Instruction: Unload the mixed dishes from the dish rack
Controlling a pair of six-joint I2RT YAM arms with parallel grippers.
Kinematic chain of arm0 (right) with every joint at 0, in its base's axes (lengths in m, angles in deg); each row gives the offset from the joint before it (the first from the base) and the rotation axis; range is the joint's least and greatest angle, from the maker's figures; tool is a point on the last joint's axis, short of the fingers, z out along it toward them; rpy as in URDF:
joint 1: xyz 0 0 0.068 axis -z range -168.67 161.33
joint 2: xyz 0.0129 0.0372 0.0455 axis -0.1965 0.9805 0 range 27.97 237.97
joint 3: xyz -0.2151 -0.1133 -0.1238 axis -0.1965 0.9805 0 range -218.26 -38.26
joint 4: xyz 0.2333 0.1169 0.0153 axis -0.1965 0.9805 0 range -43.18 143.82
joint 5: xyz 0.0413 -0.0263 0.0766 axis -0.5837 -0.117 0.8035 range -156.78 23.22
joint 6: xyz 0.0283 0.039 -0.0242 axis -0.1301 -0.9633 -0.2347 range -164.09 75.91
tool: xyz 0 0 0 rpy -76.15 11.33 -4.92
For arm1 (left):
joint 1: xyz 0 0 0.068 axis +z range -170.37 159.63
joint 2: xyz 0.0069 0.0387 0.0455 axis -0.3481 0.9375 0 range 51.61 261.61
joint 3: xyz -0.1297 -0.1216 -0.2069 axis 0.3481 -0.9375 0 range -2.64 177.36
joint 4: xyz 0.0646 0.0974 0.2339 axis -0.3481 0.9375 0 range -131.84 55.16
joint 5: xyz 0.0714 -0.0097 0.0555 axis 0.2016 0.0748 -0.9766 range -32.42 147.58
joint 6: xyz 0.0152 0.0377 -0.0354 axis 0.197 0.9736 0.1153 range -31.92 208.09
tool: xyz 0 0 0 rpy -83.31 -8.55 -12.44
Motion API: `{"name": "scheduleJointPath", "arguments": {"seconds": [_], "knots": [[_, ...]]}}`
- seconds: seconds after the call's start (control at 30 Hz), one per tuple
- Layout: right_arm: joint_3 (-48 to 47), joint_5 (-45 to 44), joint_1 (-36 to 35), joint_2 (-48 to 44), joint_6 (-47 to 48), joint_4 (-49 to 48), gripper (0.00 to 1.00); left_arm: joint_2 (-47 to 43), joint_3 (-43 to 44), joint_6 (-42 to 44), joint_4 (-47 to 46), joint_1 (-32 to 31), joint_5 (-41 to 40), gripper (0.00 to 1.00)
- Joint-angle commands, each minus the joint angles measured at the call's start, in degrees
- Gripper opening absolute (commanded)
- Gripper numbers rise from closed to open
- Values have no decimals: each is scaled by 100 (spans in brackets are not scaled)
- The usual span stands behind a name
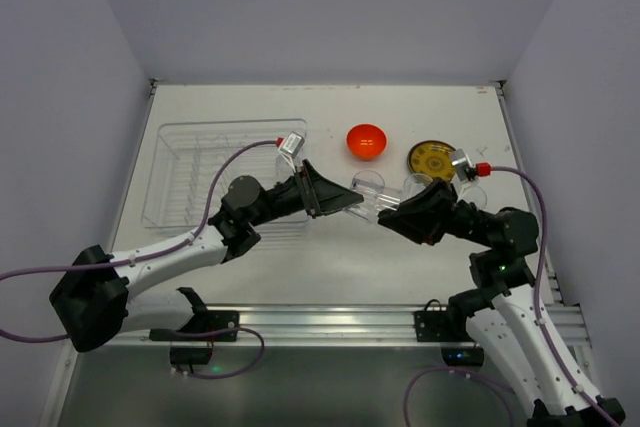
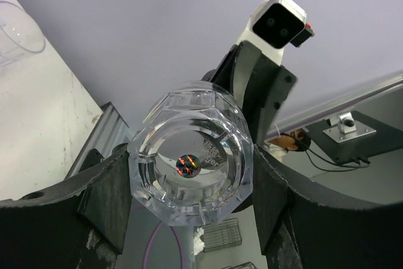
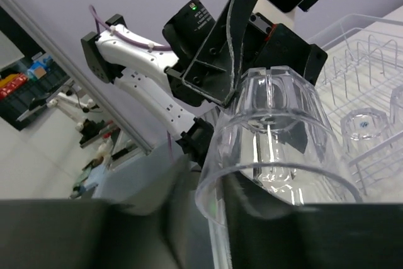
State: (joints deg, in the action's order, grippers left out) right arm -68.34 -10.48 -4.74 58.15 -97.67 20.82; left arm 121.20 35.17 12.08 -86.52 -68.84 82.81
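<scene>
A clear drinking glass (image 1: pixel 373 205) hangs level in the air between both grippers, over the table's middle. My left gripper (image 1: pixel 345 202) is shut on its thick faceted base (image 2: pixel 192 165), with a finger (image 2: pixel 107 196) on each side. My right gripper (image 1: pixel 397 215) is at its rim (image 3: pixel 271 155). One finger (image 3: pixel 296 234) is inside the mouth, the other is blurred just outside the wall, and a thin gap shows. The dish rack (image 1: pixel 200 172) stands at the left and also shows in the right wrist view (image 3: pixel 371 48), with an upturned glass (image 3: pixel 362 124) in it.
An orange bowl (image 1: pixel 367 141) and a yellow patterned plate (image 1: pixel 432 159) sit on the table at the back right. Clear glasses (image 1: pixel 415 185) stand near the plate, close behind my right gripper. Walls enclose the table on three sides.
</scene>
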Motion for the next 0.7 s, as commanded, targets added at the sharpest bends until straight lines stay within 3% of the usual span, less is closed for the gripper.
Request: {"name": "scheduleJointPath", "arguments": {"seconds": [0.0, 0.03, 0.1, 0.13, 0.17, 0.2, 0.23, 0.27, 0.37, 0.43, 0.53, 0.67], "knots": [[-191, -320, -220, 182, 120, -380, 21, 20, 113, 33, -366, -49, -89, 0], [-182, -425, -229, 182, 190, -345, 0, 20, 148, 86, -322, -49, -80, 0], [-208, -610, -229, 86, 295, 39, 0, 3, 314, 357, -6, -49, -71, 5], [-304, -706, -238, -80, 522, 251, 0, -23, 368, 472, 134, -49, -71, 16], [-383, -977, -229, -195, 646, 540, 0, -102, 403, 595, 423, -49, -150, 31], [-454, -1171, -238, -300, 795, 1205, 0, -155, 464, 866, 574, -49, -229, 76], [-637, -1399, -229, -510, 1127, 1577, 0, -208, 491, 990, 975, -49, -325, 94], [-726, -1793, -229, -582, 1279, 1963, 0, -313, 526, 1113, 1188, -49, -509, 100], [-1182, -2558, -229, -505, 1797, 3884, 0, -654, 737, 1963, 2496, -49, -1378, 100], [-1603, -2798, -229, -311, 2192, 4644, 0, -901, 860, 2238, 3530, -49, -2080, 100], [-2130, -3500, -238, 32, 2554, 5981, 0, -1664, 790, 2608, 4123, -40, -3232, 100], [-2800, -4249, -229, 829, 3046, 7492, 0, -2176, 1087, 3309, 5187, -40, -4034, 100]]}}
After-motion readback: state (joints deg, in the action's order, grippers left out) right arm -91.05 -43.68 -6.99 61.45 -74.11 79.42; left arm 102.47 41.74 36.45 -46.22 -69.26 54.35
